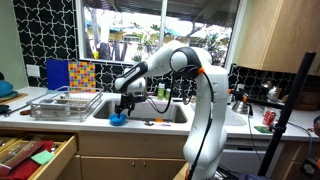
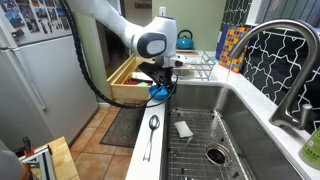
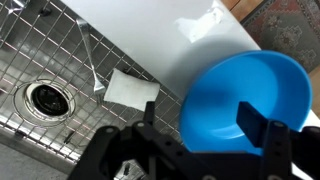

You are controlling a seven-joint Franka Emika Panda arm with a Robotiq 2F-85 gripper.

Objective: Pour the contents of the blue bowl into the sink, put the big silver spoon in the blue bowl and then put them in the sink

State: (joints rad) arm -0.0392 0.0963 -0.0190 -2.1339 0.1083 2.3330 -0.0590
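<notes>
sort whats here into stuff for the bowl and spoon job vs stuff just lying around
For the job:
blue bowl, at the end effector
silver spoon
sink

Lying about:
dish rack
red can
white square in the sink

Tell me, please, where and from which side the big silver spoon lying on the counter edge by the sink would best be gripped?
Probably the middle of the spoon's slim handle, coming straight down from above. It lies flat on the narrow counter strip beside the sink, bowl end towards the blue bowl that the end effector is closing on, so closing across the handle's width looks easiest.
</notes>
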